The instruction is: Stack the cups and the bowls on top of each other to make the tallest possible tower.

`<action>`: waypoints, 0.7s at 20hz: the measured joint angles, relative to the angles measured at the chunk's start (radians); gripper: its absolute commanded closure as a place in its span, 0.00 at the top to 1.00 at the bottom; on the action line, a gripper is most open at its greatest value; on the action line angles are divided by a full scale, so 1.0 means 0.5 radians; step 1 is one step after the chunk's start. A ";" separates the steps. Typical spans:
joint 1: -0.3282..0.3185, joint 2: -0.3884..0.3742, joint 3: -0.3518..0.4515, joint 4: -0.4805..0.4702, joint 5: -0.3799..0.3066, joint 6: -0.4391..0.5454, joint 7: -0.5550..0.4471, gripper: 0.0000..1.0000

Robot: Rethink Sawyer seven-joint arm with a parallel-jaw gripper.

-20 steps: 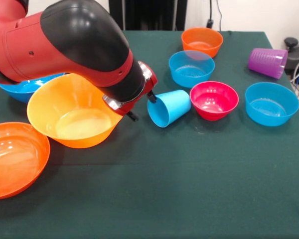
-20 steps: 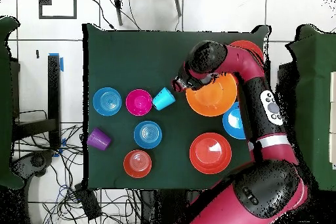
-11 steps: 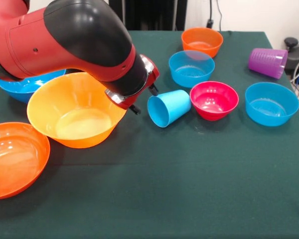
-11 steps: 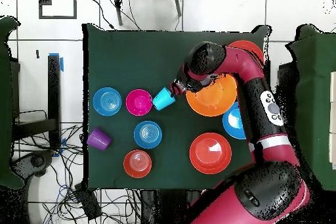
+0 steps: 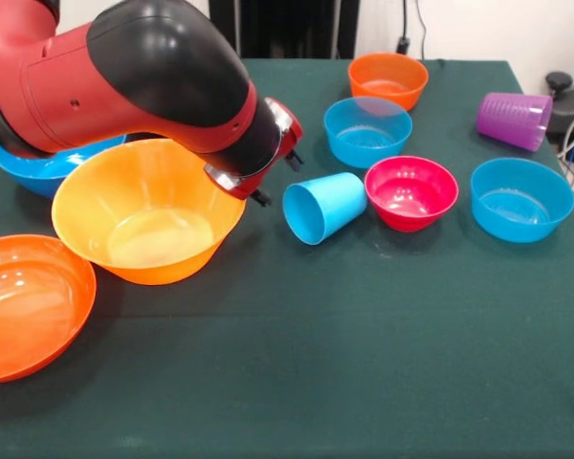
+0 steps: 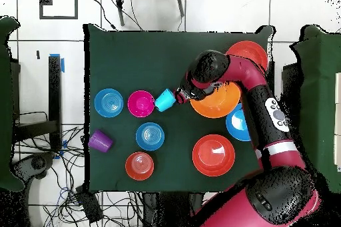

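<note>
One light blue cup (image 5: 323, 207) lies tipped beside the gripper (image 5: 275, 179); its state cannot be told.

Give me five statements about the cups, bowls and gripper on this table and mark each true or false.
1. The light blue cup lies on its side. True.
2. The purple cup is nested in a bowl. False: it lies alone on the green table.
3. The pink bowl sits right beside the light blue cup. True.
4. A tower of bowls already stands. False: nothing is stacked yet.
5. The gripper holds the yellow-orange bowl. False: it holds nothing, beside that bowl's rim.
</note>
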 measured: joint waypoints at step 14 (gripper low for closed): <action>-0.024 0.140 -0.001 0.151 0.009 -0.144 0.000 1.00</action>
